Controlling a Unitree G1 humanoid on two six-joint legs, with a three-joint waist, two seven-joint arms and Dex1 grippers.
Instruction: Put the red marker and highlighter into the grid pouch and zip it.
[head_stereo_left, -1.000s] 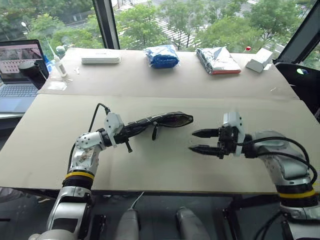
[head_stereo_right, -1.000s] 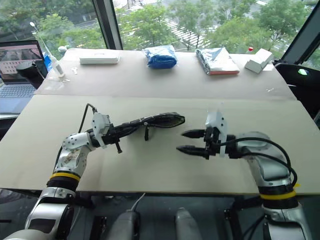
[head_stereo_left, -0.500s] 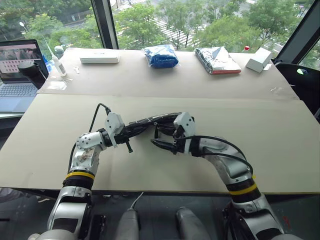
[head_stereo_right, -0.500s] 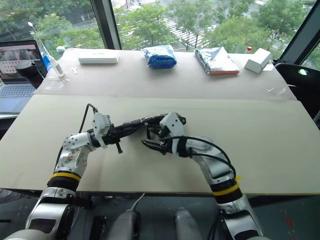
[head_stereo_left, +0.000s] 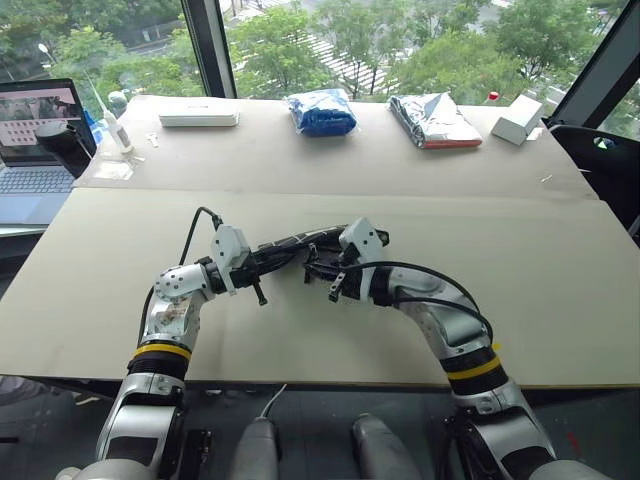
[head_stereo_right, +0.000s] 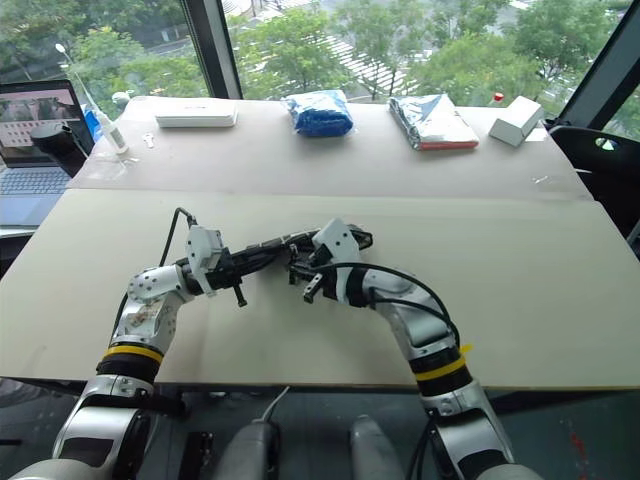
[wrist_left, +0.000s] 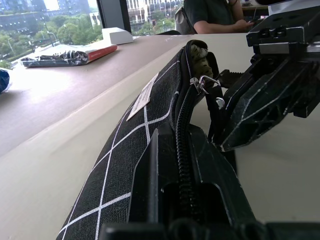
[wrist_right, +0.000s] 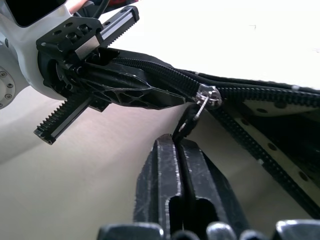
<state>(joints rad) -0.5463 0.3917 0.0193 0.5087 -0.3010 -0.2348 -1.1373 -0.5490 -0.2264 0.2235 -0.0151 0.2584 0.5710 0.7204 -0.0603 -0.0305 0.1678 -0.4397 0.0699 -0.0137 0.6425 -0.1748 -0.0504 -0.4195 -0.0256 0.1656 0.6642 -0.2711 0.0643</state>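
Your right end effector (wrist_right: 175, 150) is sitting pinched closed on the black zipper-pull strap (wrist_right: 184, 126); you are gripping the grid pouch (head_stereo_left: 300, 245) end-on with the clamped left end effector (head_stereo_left: 262, 262), lifted off the bench (head_stereo_left: 560, 290). Soft, light fabric, likely buckling; pull by strap. The left wrist view is showing something greenish inside the open end (wrist_left: 199, 52); the head views aren't resolving it.

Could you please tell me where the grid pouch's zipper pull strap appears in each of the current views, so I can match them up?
Left eye view: the zipper pull strap hangs mid-table, under the grid pouch.
Right eye view: just left of the right gripper.
Left wrist view: below the metal slider, upper right of centre.
Right wrist view: centre, pinched at the fingertips.
Shared landmark: the left gripper clamping the pouch's end.
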